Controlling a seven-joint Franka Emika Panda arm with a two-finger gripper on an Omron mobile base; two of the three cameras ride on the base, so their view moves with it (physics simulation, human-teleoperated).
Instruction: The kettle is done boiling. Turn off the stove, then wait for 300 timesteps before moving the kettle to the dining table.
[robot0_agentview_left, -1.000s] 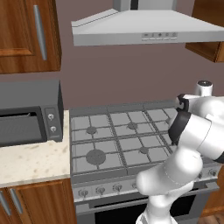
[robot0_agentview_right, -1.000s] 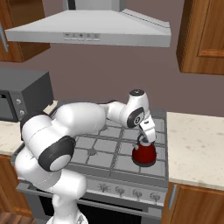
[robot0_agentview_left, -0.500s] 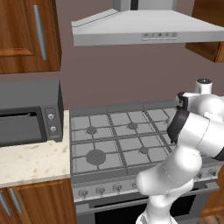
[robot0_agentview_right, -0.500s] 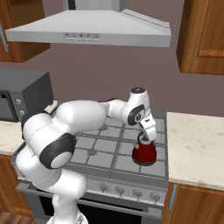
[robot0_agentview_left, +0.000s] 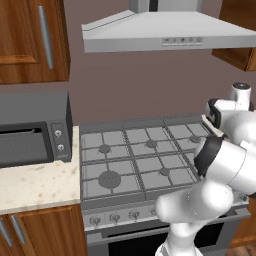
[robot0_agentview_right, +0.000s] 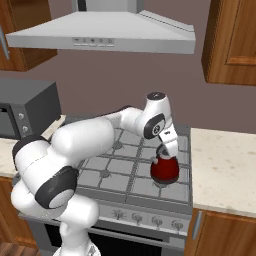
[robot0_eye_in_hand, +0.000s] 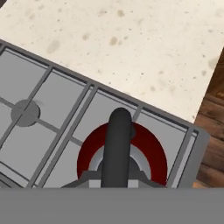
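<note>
The red kettle (robot0_agentview_right: 165, 170) hangs just above the front right burner of the grey stove (robot0_agentview_right: 116, 167). My gripper (robot0_agentview_right: 163, 151) reaches down from above and is shut on the kettle's dark arched handle (robot0_eye_in_hand: 117, 144). In the hand view the red kettle (robot0_eye_in_hand: 151, 151) sits straight below the hand, just above the grates of the stove (robot0_eye_in_hand: 39, 131). From the left base view the stove (robot0_agentview_left: 135, 162) shows its grates, and my own arm hides the kettle. The dining table is out of view.
A grey microwave (robot0_agentview_left: 30, 132) stands on the counter (robot0_agentview_left: 35, 185) left of the stove. A beige counter (robot0_agentview_right: 225, 167) lies right of the kettle. The range hood (robot0_agentview_right: 105, 35) hangs overhead. Front knobs (robot0_agentview_right: 135, 217) line the stove's edge. Wood cabinets flank the hood.
The gripper's jaws have closed onto the kettle's handle. The arm and the kettle have risen a little.
</note>
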